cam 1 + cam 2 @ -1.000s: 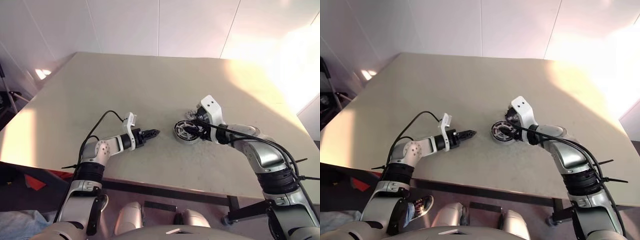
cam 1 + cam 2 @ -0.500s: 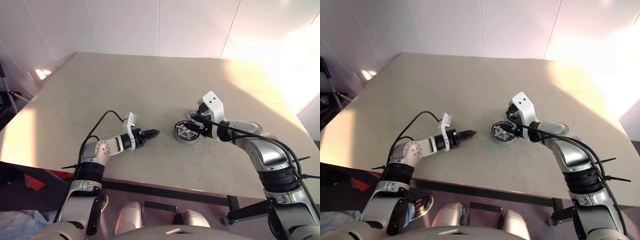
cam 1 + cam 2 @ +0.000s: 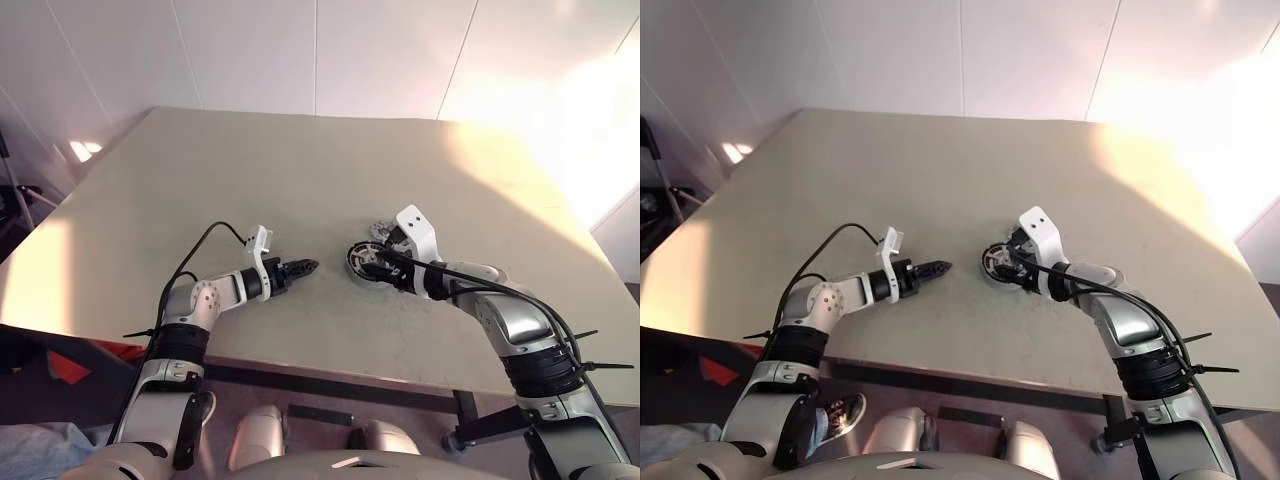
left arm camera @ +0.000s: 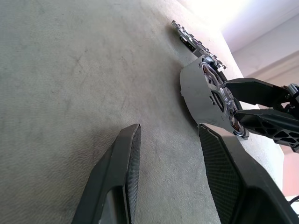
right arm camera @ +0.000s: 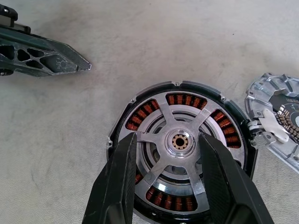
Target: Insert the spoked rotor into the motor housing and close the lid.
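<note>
Left eye view gives me the broad beige desk (image 3: 300, 170), bare over most of its top, with both arms reaching in over its near edge.

My right arm comes in from the right, and its gripper (image 5: 164, 161) sits low over the motor housing (image 3: 367, 265), which lies flat on the desk a little right of centre. In the right wrist view the housing is a dark ring with reddish-copper windings (image 5: 140, 116) round its inside, and the spoked rotor (image 5: 180, 142) sits within that ring, its silvery spokes running out from a small hub. The two black fingers (image 5: 119, 182) stand apart, one on each side of the hub and over the spokes. I cannot tell whether they press on the rotor or merely hang just above it.

My left arm lies low over the desk on the left, its gripper (image 3: 303, 268) pointing toward the housing and stopping near it, clear of it. In the left wrist view its fingers (image 4: 122, 172) are spread with nothing but bare desk between them.

Just beside the housing, on its far right side, lies the lid (image 5: 275, 119), a pale grey round plate with a toothed rim and some dark fittings on its upward face.
</note>
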`<state>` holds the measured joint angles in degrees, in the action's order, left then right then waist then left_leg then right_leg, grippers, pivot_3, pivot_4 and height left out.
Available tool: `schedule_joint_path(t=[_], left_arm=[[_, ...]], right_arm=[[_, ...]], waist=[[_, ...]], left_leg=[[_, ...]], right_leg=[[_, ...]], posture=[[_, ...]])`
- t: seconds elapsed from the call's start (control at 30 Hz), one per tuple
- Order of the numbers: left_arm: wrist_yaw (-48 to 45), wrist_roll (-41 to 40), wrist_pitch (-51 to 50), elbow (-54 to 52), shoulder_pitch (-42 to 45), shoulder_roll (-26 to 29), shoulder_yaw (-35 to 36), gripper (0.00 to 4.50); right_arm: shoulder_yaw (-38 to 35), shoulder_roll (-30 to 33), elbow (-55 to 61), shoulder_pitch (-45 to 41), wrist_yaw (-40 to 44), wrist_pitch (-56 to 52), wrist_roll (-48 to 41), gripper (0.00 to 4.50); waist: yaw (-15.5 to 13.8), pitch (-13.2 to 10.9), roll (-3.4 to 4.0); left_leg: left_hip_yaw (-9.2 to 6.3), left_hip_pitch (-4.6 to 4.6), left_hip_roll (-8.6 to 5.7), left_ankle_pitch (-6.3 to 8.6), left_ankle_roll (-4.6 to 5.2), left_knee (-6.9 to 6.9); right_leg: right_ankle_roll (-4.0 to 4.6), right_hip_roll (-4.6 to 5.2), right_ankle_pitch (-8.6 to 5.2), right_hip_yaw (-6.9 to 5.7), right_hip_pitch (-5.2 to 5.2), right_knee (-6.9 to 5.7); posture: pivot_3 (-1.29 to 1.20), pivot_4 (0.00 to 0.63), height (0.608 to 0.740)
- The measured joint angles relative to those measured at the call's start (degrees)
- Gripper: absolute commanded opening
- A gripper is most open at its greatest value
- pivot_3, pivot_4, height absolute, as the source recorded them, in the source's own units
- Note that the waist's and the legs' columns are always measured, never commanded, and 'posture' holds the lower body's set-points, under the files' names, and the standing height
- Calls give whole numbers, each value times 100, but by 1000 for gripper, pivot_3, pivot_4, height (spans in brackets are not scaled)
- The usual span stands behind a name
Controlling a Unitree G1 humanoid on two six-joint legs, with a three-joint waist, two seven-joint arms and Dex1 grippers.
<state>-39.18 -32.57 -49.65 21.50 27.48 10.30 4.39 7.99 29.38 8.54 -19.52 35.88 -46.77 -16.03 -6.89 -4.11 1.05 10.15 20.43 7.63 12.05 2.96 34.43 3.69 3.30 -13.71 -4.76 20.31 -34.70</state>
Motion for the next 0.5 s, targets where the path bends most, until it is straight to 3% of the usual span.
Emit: schedule_joint_path(t=[0.17, 0.33, 0.5], left_arm=[[-6, -6, 0, -1, 1, -6, 7, 2102], [-56, -14, -12, -4, 2, -25, -2, 2102], [-80, -8, -11, 15, 23, 21, -1, 2102]], right_arm=[[-107, 344, 192, -227, 231, -34, -95, 2311], [32, 1750, 529, -467, 1243, 1163, 294, 2311], [521, 2821, -127, -494, 2448, 2655, 1022, 2311]], waist=[[-6, -1, 2], [-41, -3, -1], [-17, -5, -4]], left_leg=[[0, 2, -1, -1, -1, -7], [0, 6, -3, 4, 7, -11], [1, 9, -5, 6, 12, -12]], right_leg=[[0, 0, 0, 0, 4, 1], [-6, 0, -4, 1, 2, 12], [-9, 0, -6, 1, 4, 14]], posture=[[0, 0, 740], [0, 0, 740], [0, 0, 740]])
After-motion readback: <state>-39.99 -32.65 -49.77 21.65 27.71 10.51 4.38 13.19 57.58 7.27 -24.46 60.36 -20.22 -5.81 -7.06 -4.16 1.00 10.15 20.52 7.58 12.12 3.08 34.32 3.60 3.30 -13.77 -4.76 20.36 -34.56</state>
